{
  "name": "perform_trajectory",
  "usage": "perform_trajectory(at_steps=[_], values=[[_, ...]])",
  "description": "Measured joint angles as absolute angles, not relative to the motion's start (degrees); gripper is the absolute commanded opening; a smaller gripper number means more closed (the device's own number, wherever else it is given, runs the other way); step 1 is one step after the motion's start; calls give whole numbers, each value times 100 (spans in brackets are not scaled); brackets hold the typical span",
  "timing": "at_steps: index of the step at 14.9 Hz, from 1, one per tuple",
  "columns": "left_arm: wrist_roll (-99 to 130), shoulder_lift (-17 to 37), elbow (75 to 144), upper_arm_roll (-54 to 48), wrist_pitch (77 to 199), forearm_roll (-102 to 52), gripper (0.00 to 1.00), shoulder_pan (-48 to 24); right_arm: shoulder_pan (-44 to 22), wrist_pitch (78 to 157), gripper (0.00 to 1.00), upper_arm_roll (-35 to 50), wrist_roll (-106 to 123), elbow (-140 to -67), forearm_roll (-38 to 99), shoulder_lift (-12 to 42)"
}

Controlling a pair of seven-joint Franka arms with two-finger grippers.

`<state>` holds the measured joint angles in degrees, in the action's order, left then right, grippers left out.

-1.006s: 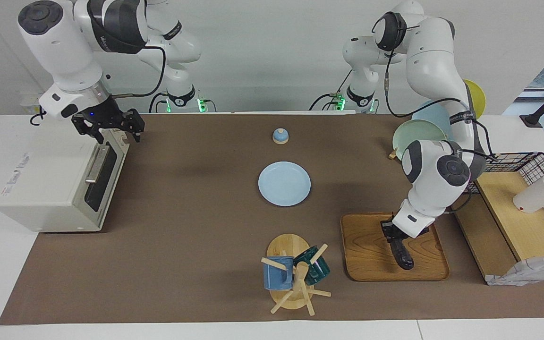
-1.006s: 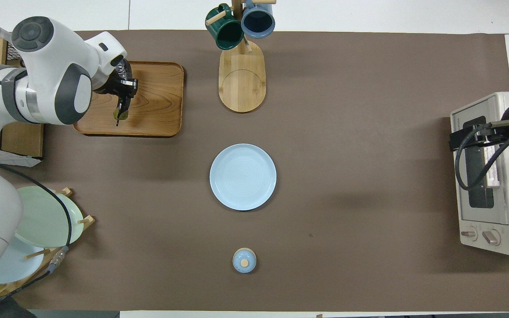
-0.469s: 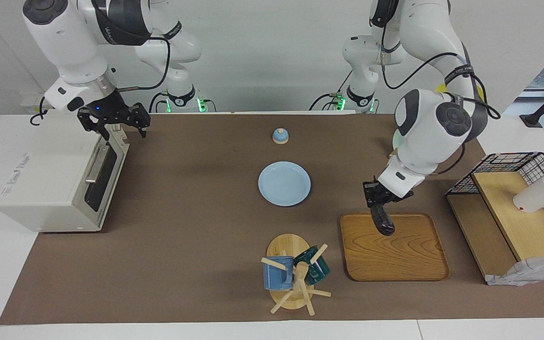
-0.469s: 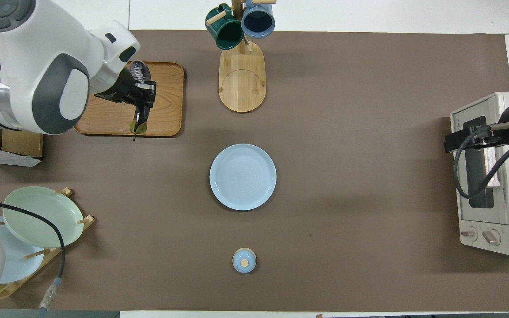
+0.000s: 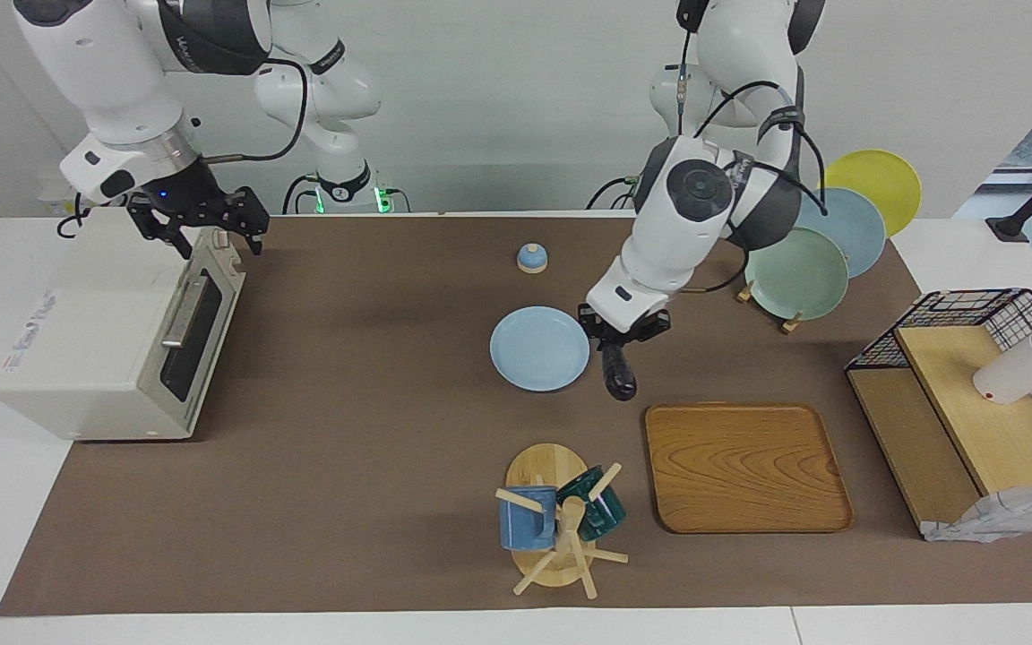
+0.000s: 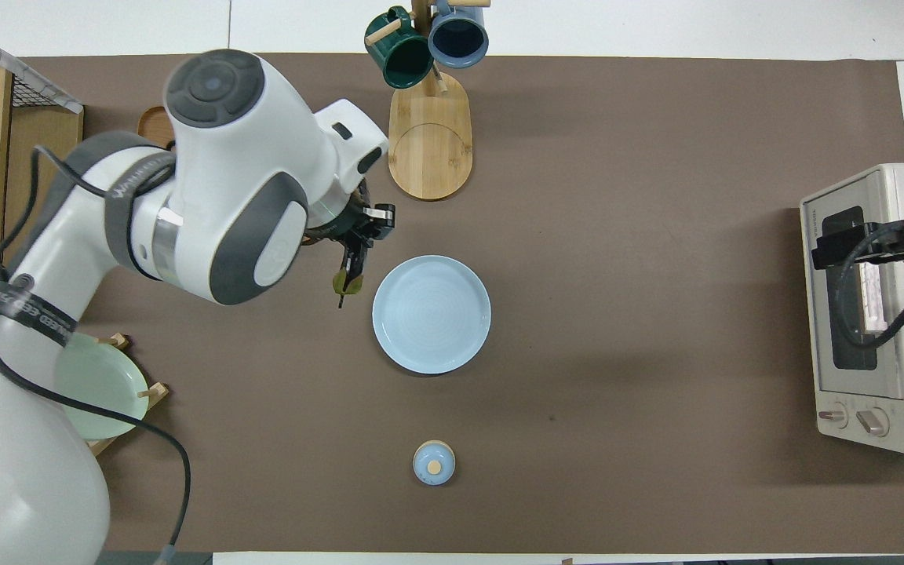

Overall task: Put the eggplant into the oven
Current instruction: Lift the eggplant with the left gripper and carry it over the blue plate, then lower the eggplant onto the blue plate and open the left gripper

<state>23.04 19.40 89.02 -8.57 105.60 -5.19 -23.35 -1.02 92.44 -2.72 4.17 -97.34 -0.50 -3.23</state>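
The dark purple eggplant hangs roughly level in the air, its middle in my shut left gripper, over the brown mat between the light blue plate and the wooden tray. From overhead only its green stem end pokes out under the left gripper. The cream oven stands at the right arm's end of the table with its dark glass door closed. My right gripper hovers open just above the oven's top front edge; in the overhead view the right gripper overlaps the oven.
A small blue lid lies nearer to the robots than the plate. A mug tree with two mugs stands beside the tray. A rack of plates and a wire shelf occupy the left arm's end.
The left arm has lifted the eggplant off the wooden tray and carried it toward the blue plate. The right gripper stays over the oven, having risen slightly.
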Motion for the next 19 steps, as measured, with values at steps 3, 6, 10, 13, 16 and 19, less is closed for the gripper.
perform_trajectory(at_steps=[3,6,10,13,16,19], values=[[2866,1530,10021,-869,11529,-525,0,-2878,-48,9236,100,-276,417,-9734,-50,-328],[3153,1114,11363,-873,12765,-601,0,-3314,-39,9236,100,-270,417,-9717,-46,-332],[3207,1006,11856,-867,13128,-722,0,-3486,-37,9236,100,-270,417,-9670,-45,-336],[3207,1027,11889,-834,13245,-752,0,-3486,-38,9125,100,-266,417,-9498,-43,-335],[3207,1196,11913,-827,13516,-755,0,-3486,-38,8925,100,-265,417,-9347,-43,-335],[3206,1281,11912,-823,13577,-757,37,-3486,-38,8898,100,-265,417,-9333,-43,-325]])
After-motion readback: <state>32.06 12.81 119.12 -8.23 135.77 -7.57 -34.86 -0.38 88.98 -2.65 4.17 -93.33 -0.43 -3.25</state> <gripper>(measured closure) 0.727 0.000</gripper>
